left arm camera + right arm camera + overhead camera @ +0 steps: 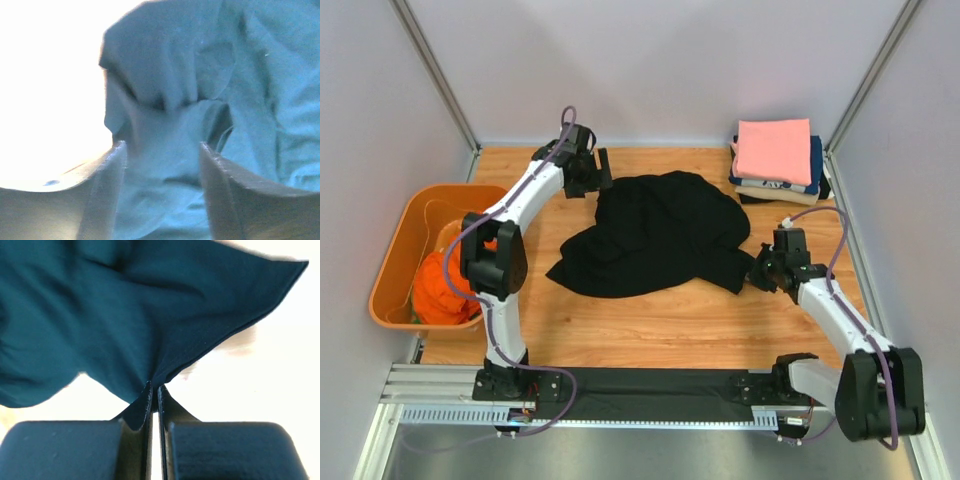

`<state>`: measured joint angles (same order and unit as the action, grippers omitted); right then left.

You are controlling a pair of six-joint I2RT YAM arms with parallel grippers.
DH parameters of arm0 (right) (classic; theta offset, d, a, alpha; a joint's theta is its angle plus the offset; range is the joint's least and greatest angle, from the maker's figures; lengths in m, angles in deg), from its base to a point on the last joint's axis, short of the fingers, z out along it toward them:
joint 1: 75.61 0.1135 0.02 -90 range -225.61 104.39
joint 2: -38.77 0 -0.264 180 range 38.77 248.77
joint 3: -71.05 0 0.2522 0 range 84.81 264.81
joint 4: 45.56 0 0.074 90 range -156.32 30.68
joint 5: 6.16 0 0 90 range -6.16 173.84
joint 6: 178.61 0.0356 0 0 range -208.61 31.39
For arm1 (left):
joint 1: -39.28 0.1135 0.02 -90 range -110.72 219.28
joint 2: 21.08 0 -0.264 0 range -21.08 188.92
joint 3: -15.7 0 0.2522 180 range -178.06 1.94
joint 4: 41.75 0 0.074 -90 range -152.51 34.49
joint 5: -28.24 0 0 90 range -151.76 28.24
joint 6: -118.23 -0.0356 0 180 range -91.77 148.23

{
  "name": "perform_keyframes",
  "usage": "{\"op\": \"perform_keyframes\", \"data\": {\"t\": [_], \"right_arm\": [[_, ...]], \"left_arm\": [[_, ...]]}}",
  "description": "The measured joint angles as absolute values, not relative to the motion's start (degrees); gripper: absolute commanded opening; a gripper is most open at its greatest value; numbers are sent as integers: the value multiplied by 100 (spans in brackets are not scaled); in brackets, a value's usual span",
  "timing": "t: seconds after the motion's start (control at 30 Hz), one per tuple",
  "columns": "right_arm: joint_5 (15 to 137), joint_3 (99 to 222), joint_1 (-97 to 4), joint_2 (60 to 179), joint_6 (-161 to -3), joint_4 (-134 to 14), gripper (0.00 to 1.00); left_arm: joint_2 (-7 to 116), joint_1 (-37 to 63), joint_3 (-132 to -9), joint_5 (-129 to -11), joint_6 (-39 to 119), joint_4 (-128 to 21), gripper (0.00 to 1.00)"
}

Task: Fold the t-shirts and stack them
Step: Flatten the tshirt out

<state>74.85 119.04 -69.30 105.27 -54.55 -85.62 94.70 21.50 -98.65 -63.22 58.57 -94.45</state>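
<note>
Black t-shirt (655, 235) lies crumpled at centre of table (650, 325); your right gripper (154, 389) is clenched on a thin edge of it; left gripper (162, 150) stands released, cloth below its jaws; pull before it closes and the shirt may bunch or slip free.

The black shirt (655, 235) is plain. The pink shirt (775, 148) tops a navy shirt (816, 165) and a cream shirt (760, 192). The tub (395, 250) is orange, like the orange shirt (438, 288) inside. The table (650, 325) shows light wood grain.
</note>
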Motion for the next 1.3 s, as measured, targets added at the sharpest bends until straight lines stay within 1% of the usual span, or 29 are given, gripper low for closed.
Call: {"op": "perform_keyframes", "data": {"t": [0.1,0.33,0.4,0.5,0.57,0.67,0.73,0.93,1.07,1.3], "right_arm": [[7736,11950,-6932,10061,-5420,-8674,0],[8014,12123,-6932,10184,-5420,-8923,0],[8058,12125,-6932,10177,-5417,-8982,0],[8077,12125,-6932,10153,-5417,-9011,0],[8073,12125,-6932,10121,-5417,-9013,0],[8034,12123,-6935,10090,-5415,-9011,0],[8016,12123,-6935,10053,-5417,-9013,0],[7959,12119,-6939,9843,-5433,-9013,0],[7911,12117,-6939,9782,-5439,-9013,0],[7874,11970,-6939,9782,-5455,-8997,0]], "left_arm": [[8839,2159,-9618,-6147,5851,-9537,91],[5938,2148,-6910,-5513,6303,-9904,86],[5385,2152,-6150,-5478,6485,-9948,84],[5016,2152,-5162,-5526,6699,-9970,84],[5001,2150,-4615,-5576,6793,-9983,84],[5189,2148,-4272,-5616,6856,-9963,88],[5379,2148,-4259,-5609,6887,-9825,90],[5971,2150,-4261,-5515,6998,-9277,90],[6351,2154,-4309,-5369,7060,-9089,88],[6531,2172,-4432,-5021,7208,-8737,85]]}}
